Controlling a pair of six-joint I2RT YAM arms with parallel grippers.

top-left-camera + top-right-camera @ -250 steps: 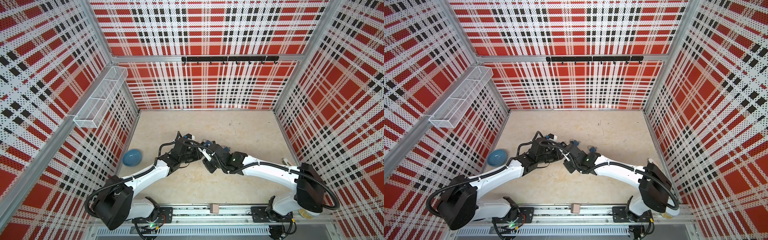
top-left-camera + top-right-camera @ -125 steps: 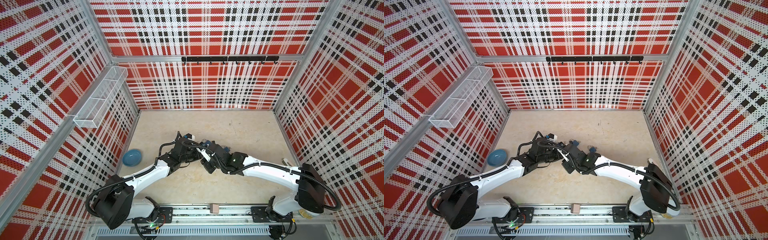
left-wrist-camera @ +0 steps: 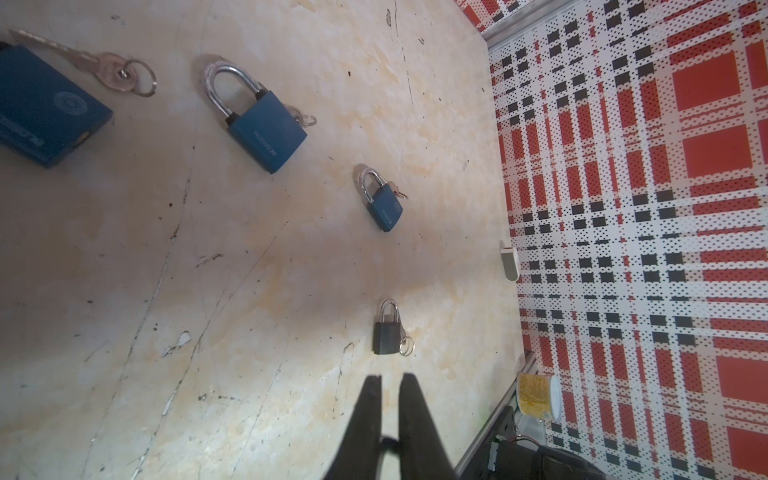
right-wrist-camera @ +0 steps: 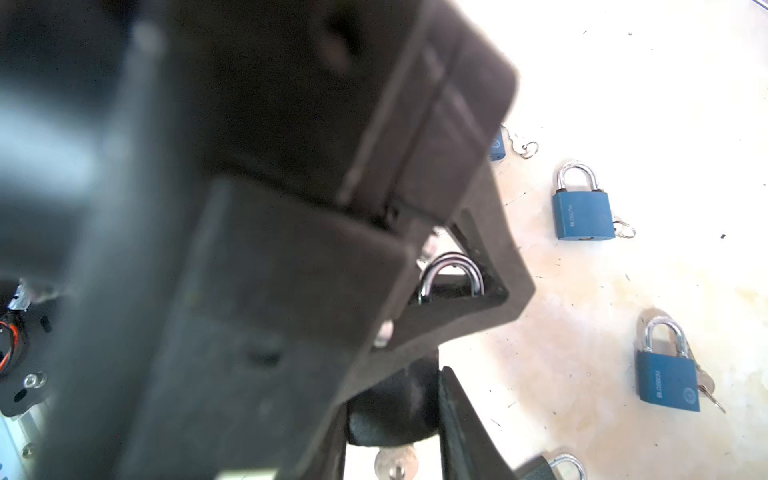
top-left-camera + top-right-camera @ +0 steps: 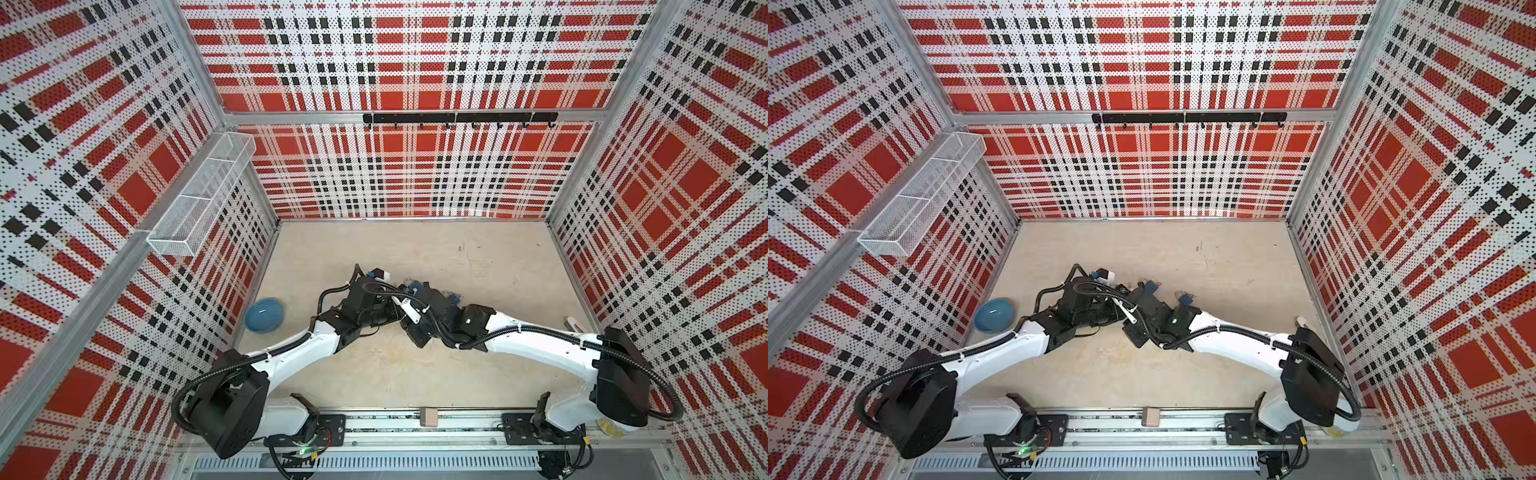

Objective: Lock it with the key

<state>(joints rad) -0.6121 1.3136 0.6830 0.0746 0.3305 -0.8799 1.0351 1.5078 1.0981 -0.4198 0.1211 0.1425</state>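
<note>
In the right wrist view my right gripper is shut on a black padlock. Its steel shackle shows through a gap in the left gripper's frame. A silver key head sits at the camera end of the lock body. The left arm's black gripper body fills most of that view, close over the lock. In the left wrist view my left gripper is shut, with nothing between its tips. In both top views the grippers meet mid-table; the lock is hidden there.
Other padlocks lie on the table: a large blue one with a loose key, a medium blue, a small blue, a small black. A blue bowl sits by the left wall under a wire basket.
The left gripper's jaws closed a little. Both arms have stayed almost where they were, meeting over the middle of the table.
</note>
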